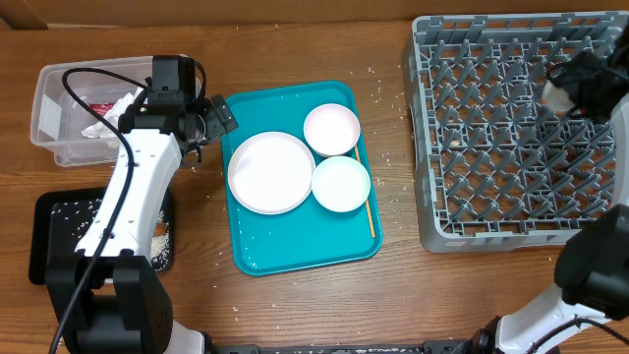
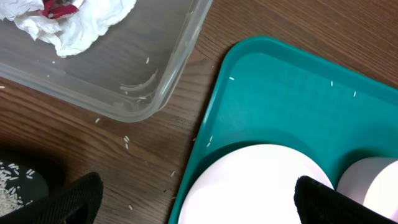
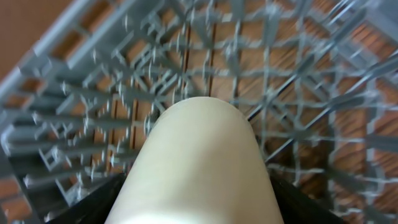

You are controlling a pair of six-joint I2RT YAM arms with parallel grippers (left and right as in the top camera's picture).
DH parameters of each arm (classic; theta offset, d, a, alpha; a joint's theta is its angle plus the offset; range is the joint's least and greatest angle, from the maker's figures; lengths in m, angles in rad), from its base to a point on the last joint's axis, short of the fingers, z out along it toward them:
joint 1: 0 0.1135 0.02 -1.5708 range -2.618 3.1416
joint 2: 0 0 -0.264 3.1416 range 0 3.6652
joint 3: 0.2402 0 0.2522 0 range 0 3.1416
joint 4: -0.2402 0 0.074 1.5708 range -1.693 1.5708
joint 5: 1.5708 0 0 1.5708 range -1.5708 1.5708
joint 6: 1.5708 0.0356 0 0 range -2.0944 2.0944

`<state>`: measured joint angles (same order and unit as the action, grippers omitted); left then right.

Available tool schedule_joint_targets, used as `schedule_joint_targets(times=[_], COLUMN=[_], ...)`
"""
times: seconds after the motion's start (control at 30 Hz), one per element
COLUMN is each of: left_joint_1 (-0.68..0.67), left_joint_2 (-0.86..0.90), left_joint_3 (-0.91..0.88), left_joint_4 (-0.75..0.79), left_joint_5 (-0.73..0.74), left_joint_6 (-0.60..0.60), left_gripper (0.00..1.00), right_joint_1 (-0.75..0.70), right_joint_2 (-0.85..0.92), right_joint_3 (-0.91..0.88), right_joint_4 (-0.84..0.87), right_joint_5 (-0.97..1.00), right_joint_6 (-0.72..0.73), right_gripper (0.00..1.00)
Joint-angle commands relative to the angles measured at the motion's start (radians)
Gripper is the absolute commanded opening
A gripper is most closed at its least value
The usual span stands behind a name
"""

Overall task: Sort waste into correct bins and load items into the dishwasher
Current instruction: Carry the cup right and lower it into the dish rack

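Cup [image 3: 200, 146] in R end effector [image 3: 198, 205], over rack [image 1: 491, 147]

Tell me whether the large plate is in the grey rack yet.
No, the large plate lies on the teal tray, apart from the grey rack.

Teal tray [image 1: 295, 251]; white plate [image 1: 270, 172]; grey rack [image 1: 491, 147]; black tray [image 1: 49, 211].

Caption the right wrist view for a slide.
Right hand holds the small white cup above the grey dish rack.
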<state>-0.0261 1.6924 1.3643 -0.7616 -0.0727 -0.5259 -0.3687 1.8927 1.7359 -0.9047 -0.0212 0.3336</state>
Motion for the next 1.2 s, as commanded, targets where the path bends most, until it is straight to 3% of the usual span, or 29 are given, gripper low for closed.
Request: schedule_joint_targets(times=[0.0,0.4,0.8,0.83,0.9,0.93,1.1,1.17], left_joint_1=[-0.007,-0.007,-0.007,-0.007,-0.007,-0.007,-0.007,-0.007], left_joint_2=[-0.031,-0.031,-0.031,-0.031,-0.031,-0.031,-0.031,-0.031], left_joint_3=[0.017,0.017,0.017,0.017,0.017,0.017,0.017,0.017], left_joint_4=[0.003,0.003,0.003,0.003,0.003,0.003,0.003,0.003], left_joint_5=[-0.013,-0.013,-0.013,-0.013,-0.013,-0.013,-0.013,-0.013], left_joint_6=[-0.021,-0.021,-0.021,-0.021,-0.021,-0.021,-0.021,-0.021], left_gripper=[1.00,1.00,1.00,1.00,1.00,1.00,1.00,1.00], right_joint_1=[0.022,0.049,0.134,0.144,0.156,0.158,0.158,0.158], right_joint_2=[0.019,0.026,-0.071,-0.070,-0.058,-0.047,0.013,0.033], right_joint_3=[0.018,0.019,0.042,0.042,0.035,0.033,0.022,0.019], right_joint_4=[-0.010,-0.074,-0.129,-0.121,-0.114,-0.114,-0.116,-0.116], right_joint_5=[-0.048,-0.048,-0.041,-0.016,0.045,0.062,0.061,0.062], right_joint_6=[-0.028,-0.028,-0.056,-0.057,-0.043,-0.033,-0.023,-0.023], right_gripper=[0.68,1.00,0.99,0.90,0.59,0.51,0.32,0.19])
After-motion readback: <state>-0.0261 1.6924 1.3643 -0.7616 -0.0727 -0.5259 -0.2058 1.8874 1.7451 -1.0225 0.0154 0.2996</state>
